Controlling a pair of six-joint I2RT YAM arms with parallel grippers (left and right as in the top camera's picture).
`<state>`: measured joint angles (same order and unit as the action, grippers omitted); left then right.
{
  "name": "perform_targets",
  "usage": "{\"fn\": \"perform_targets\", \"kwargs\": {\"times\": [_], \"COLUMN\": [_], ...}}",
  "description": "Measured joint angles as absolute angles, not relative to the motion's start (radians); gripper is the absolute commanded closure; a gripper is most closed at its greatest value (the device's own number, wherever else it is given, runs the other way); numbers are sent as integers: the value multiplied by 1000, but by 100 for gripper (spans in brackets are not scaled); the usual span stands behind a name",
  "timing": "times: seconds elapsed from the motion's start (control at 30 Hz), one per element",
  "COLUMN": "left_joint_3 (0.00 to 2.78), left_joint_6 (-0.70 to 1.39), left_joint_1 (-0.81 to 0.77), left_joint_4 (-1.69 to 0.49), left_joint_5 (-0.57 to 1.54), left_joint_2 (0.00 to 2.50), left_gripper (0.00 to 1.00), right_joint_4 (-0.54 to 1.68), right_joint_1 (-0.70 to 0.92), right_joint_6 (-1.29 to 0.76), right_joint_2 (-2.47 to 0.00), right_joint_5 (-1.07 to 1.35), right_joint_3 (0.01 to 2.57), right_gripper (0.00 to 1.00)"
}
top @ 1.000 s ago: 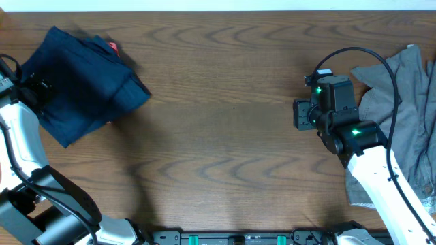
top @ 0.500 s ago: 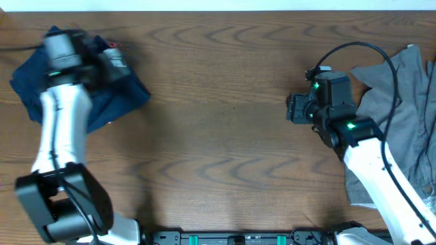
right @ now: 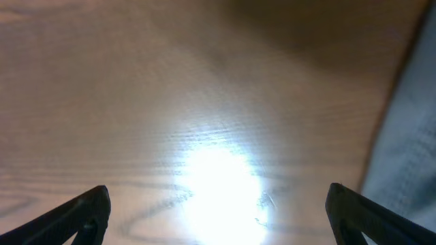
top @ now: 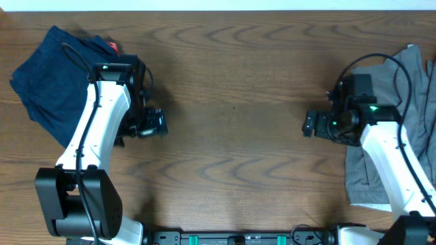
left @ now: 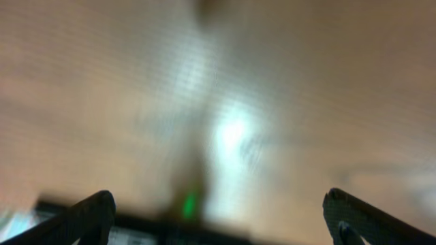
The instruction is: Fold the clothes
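A folded dark blue garment (top: 51, 78) lies at the table's back left. A crumpled grey garment (top: 409, 116) lies at the right edge; its edge shows in the right wrist view (right: 409, 150). My left gripper (top: 155, 122) is open and empty over bare wood, right of the blue garment; its wrist view (left: 218, 218) is blurred. My right gripper (top: 312, 124) is open and empty over bare wood, just left of the grey garment; its fingertips (right: 218, 211) frame only table.
The brown wooden table (top: 231, 102) spans the view. A small red item (top: 113, 47) peeks out at the blue garment's back edge. Black fixtures (top: 238, 238) line the front edge.
My left arm has swung off the blue garment to the right and forward, over bare wood. My right arm has drawn back toward the grey garment and a little forward.
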<state>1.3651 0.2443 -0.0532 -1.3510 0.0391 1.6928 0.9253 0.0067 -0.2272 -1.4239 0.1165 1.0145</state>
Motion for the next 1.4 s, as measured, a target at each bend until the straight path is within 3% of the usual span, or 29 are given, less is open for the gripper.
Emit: {"fn": "perform_targets", "kwargs": {"times": [0.3, 0.53, 0.87, 1.4], "left_joint_3": [1246, 1078, 945, 924], "left_joint_6": [267, 274, 274, 274], "left_joint_1": [-54, -55, -90, -90], "left_joint_4": [-1346, -1170, -947, -943], "left_joint_5": [30, 39, 41, 41], "left_joint_2": [1525, 1089, 480, 402], "left_gripper": [2, 2, 2, 2], "right_joint_4": [1047, 953, 814, 928], "right_joint_1": [-20, -20, -20, -20], "right_joint_6": [-222, -235, -293, -304], "right_joint_2": [-1290, -1028, -579, -552], "right_joint_5": [128, 131, 36, 7], "right_joint_3": [1015, 997, 745, 631], "right_gripper": [1, 1, 1, 1]}}
